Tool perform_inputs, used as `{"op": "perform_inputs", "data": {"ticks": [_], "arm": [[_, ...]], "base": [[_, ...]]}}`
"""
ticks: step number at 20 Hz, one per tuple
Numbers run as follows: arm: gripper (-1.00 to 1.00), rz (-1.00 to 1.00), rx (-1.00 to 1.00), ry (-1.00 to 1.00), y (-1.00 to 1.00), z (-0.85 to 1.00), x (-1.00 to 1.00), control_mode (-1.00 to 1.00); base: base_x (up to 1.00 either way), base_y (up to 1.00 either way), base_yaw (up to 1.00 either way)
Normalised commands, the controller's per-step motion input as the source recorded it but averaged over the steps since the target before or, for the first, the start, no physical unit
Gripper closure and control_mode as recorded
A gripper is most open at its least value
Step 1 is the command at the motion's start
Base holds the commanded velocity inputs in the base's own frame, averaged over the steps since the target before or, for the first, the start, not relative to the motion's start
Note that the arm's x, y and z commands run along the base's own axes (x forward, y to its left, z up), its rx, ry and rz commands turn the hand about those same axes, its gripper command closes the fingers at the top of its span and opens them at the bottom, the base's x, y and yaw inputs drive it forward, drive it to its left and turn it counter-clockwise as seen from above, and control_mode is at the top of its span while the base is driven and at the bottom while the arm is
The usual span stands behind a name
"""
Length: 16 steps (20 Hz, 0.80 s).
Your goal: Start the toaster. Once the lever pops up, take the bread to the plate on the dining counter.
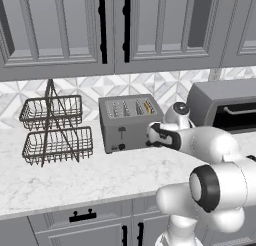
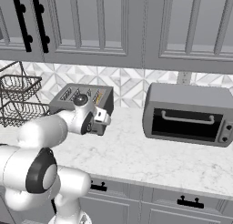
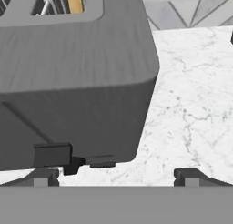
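Observation:
The grey brushed-metal toaster [image 1: 127, 122] stands on the marble kitchen counter against the tiled wall. The golden-tan bread [image 1: 148, 107] sits upright in its rightmost slot, also seen from the hand as bread [image 3: 75, 0] at the top edge. My gripper [image 1: 151, 135] hangs open at the toaster's front right corner, low over the counter. In the hand view the toaster [image 3: 77, 77] is close and large. One dark lever [image 3: 52, 154] juts from its front, just above my left fingertip [image 3: 43, 176]; nothing lies between the fingers of the gripper [image 3: 116, 177]. The plate and dining counter are out of view.
A two-tier wire basket rack [image 1: 55, 130] stands left of the toaster. A grey toaster oven [image 2: 189, 114] sits to its right. Wall cabinets [image 1: 115, 30] hang overhead. Bare counter [image 2: 150, 155] stretches in front of the appliances.

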Motion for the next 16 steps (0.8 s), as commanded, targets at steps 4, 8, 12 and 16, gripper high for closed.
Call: {"op": "perform_inputs", "data": {"ticks": [4, 8, 12, 16], "arm": [[-1.0, -0.04, 0.0, 0.0, 0.0, 0.42, -0.18, -1.0], [-1.0, -0.03, 0.0, -0.08, 0.0, 0.43, -0.25, -1.0], [-1.0, -0.03, 0.0, -0.18, 0.0, 0.47, -0.31, -1.0], [-1.0, -0.01, 0.0, -0.2, 0.03, 0.54, -0.16, -1.0]], "base": [[0.0, 0.0, 0.0], [0.0, 0.0, 0.0], [0.0, 0.0, 0.0], [0.0, 0.0, 0.0]]}}
